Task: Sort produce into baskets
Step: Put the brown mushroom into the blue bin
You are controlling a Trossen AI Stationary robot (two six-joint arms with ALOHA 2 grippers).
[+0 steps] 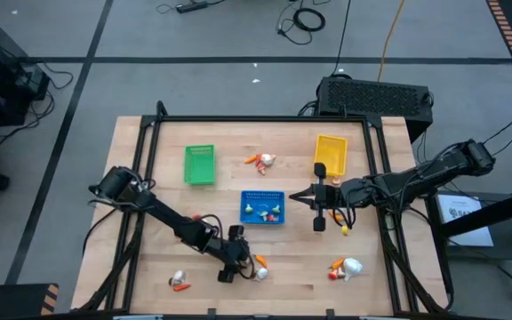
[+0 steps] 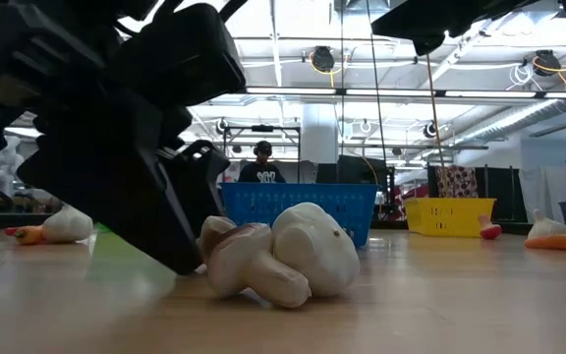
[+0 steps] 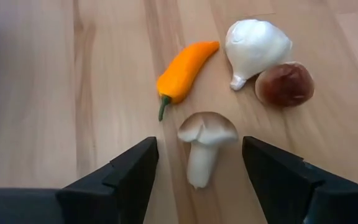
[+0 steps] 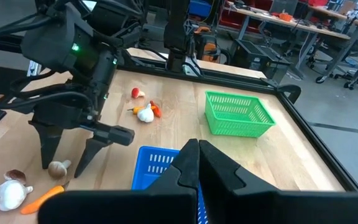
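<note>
My left gripper (image 1: 241, 259) is open, low over the table near its front edge. Its two fingers stand on either side of a pale mushroom (image 3: 204, 142) that lies on its side, without touching it. Just beyond lie an orange pepper (image 3: 185, 71), a white garlic bulb (image 3: 257, 45) and a brown mushroom cap (image 3: 284, 84). My right gripper (image 4: 197, 163) is shut and empty, hovering at the right end of the blue basket (image 1: 262, 207), which holds a few small pieces. The green basket (image 1: 199, 165) and the yellow basket (image 1: 331, 153) stand farther back.
More produce lies loose: a small group (image 1: 260, 161) between the green and yellow baskets, a group (image 1: 178, 282) at the front left, a group (image 1: 346, 267) at the front right, and a small yellow piece (image 1: 345, 229) under the right arm. A black frame (image 1: 265, 119) rims the table.
</note>
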